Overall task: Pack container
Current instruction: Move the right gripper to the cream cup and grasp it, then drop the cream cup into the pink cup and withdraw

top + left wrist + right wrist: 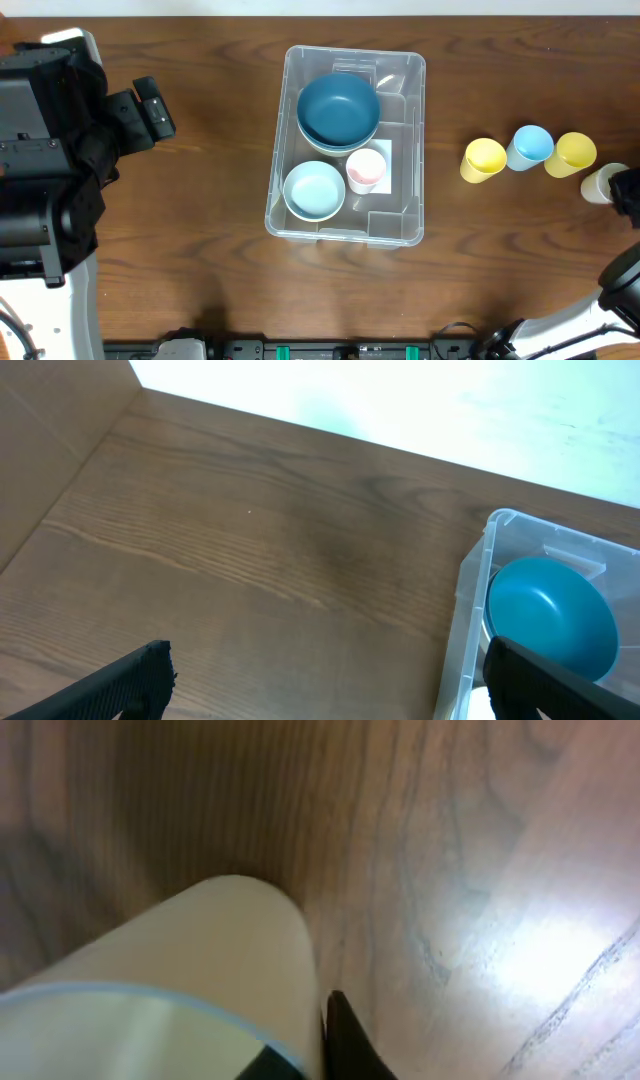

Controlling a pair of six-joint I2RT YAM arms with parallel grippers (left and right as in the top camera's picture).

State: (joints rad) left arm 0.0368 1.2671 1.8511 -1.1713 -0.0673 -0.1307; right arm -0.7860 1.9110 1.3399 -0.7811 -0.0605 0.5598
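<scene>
Container (412, 140): clear bin, placed well right of the left claw (330, 695), which is spread wide, empty. Judged light, flexible, slick; best taken at the rim. Right claw (628, 195): set against a cup (200, 970); grip cannot be told.

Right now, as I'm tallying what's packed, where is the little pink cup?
Overhead view: the pink cup stands inside the container at the centre of the table, just below the dark blue bowl and right of the light blue bowl.
</scene>
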